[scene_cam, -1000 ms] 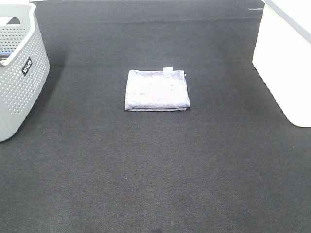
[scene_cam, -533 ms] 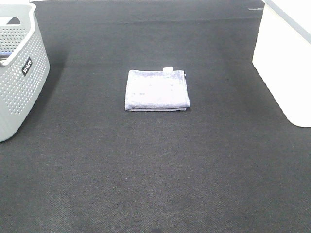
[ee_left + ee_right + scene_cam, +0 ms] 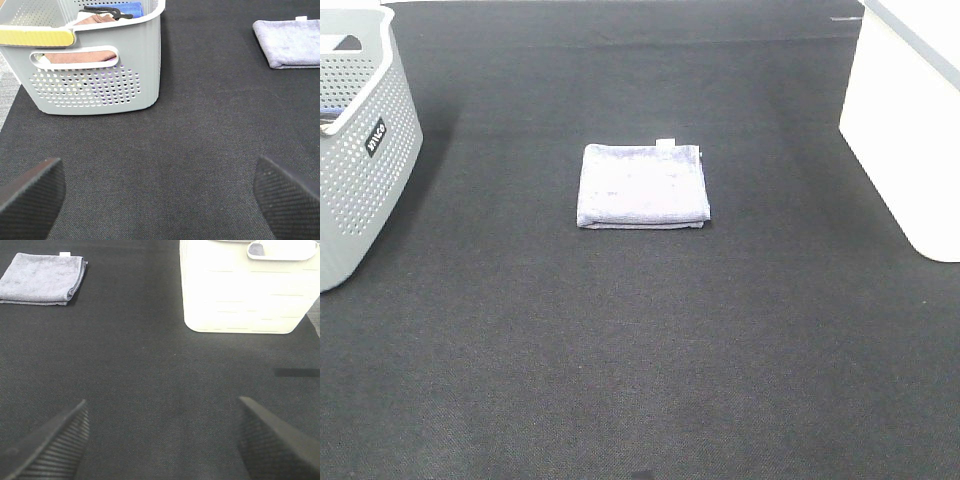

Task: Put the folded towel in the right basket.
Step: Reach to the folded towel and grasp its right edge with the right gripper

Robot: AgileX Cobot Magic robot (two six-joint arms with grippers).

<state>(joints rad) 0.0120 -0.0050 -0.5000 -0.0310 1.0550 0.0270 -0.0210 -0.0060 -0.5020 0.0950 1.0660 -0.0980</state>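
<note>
Exterior high view is showing the folded towel (image 3: 643,186) lying flat on the dark mat (image 3: 640,350), roughly midway between the grey perforated basket (image 3: 360,150) at the left and the right basket (image 3: 905,130) at the right edge, well apart from both; neither arm is being seen there. The reach toward the towel is being judged the step in hand, and it is probably best being done by the right gripper (image 3: 162,440), since the white basket is standing on that arm's side. In the right wrist view its jaws are being held wide apart with nothing between them but bare mat; the towel is lying well ahead and off to one side, untouched, while the basket is standing ahead toward the other side. The gripper is being advised to be brought over the towel's middle, lowered with the jaws spanning the folded layers, and closed deep enough that all layers are being pinched together, lest the fold be opening during the lift. The left gripper (image 3: 159,200) is likewise being held wide open and empty, near the grey basket, with the towel well away
</note>
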